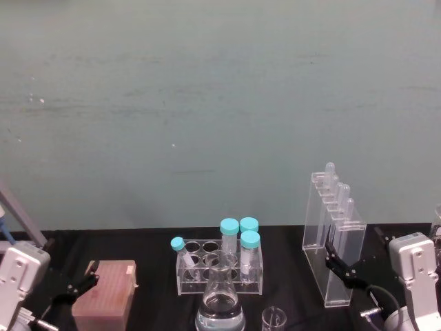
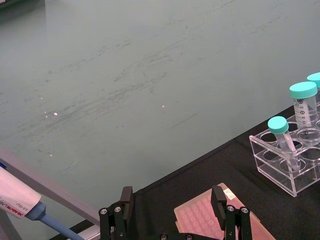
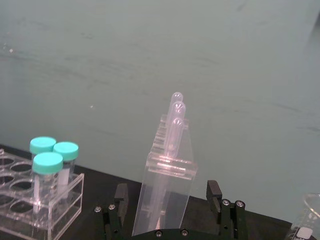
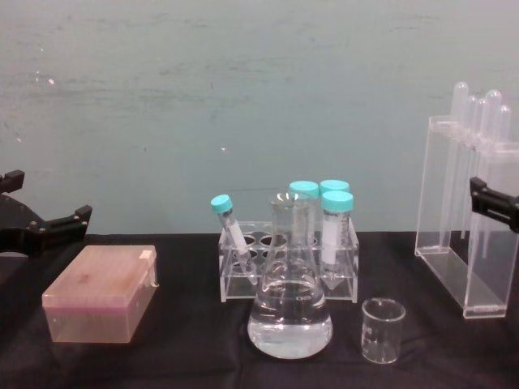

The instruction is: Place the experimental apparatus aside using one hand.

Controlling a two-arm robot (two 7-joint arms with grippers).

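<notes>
The experimental apparatus stands on the black table. Its tall clear rack with long test tubes (image 1: pixel 332 231) is at the right, also seen in the chest view as the rack (image 4: pixel 464 243). The conical flask (image 4: pixel 289 296) holding clear liquid and the small beaker (image 4: pixel 383 328) stand at the front centre. My right gripper (image 1: pixel 346 267) is open at the rack's near side. In the right wrist view the right gripper (image 3: pixel 167 192) has its jaws on either side of the rack (image 3: pixel 172 150), with gaps on both sides. My left gripper (image 1: pixel 81 284) is open over the pink box.
A low clear rack with teal-capped tubes (image 4: pixel 288 259) stands behind the flask. A pink tip box (image 4: pixel 101 292) lies at the left under the left gripper (image 2: pixel 172 200). A pipette (image 2: pixel 20 202) leans at the far left. A glass vessel's rim (image 3: pixel 311 210) shows right of the tall rack.
</notes>
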